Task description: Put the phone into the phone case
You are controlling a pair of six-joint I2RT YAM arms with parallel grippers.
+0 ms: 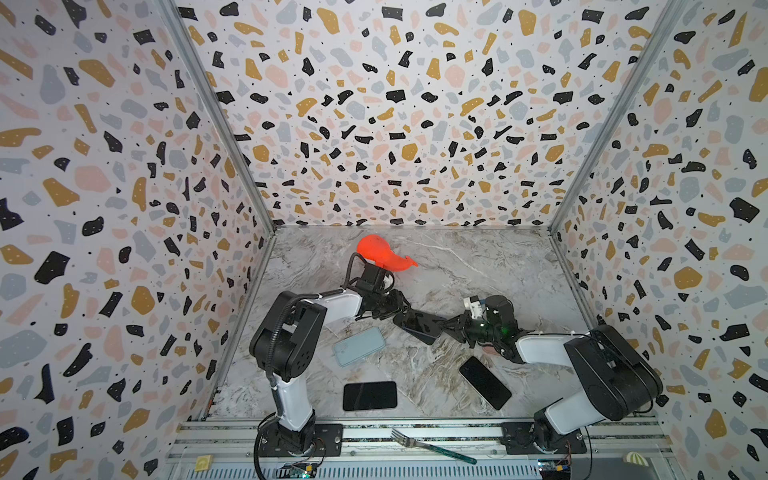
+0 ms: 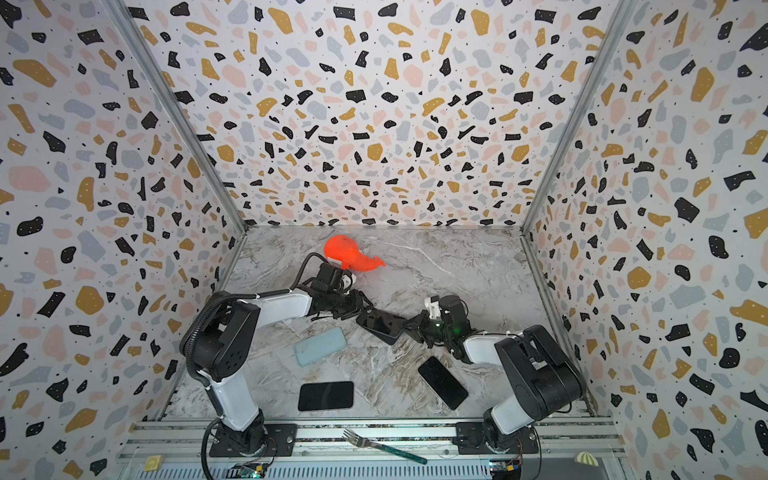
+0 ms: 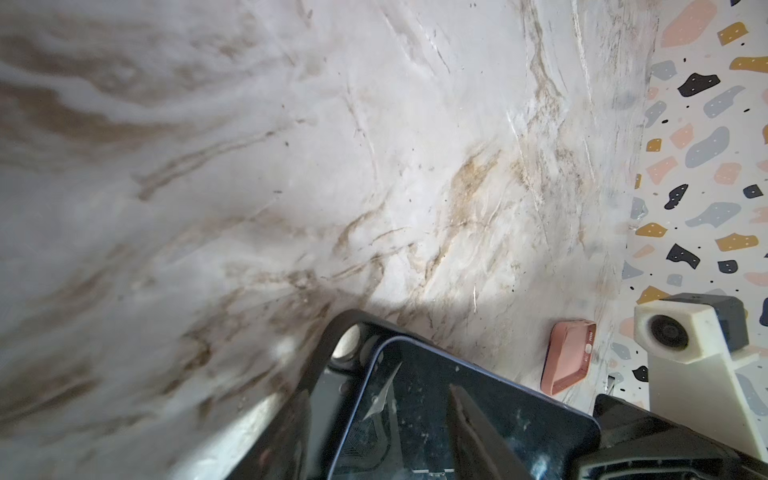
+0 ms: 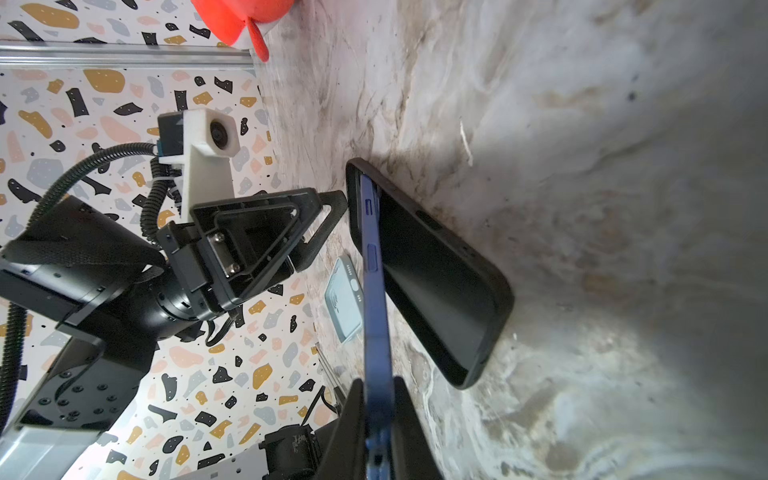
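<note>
Beyond the right hand (image 4: 376,399), its pinched blue phone (image 4: 376,299) needs levelling into the black case (image 4: 436,282); grip of the left hand (image 4: 328,224) unclear.

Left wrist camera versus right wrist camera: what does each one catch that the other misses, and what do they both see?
Only the left wrist view: a pink case lying on the table, and the right arm's camera. Only the right wrist view: a red plastic thing, a pale blue case, the left arm's camera, and the right gripper pinching the edge of the blue phone. Both: that phone, tilted against the black case, on the marble table.
</note>
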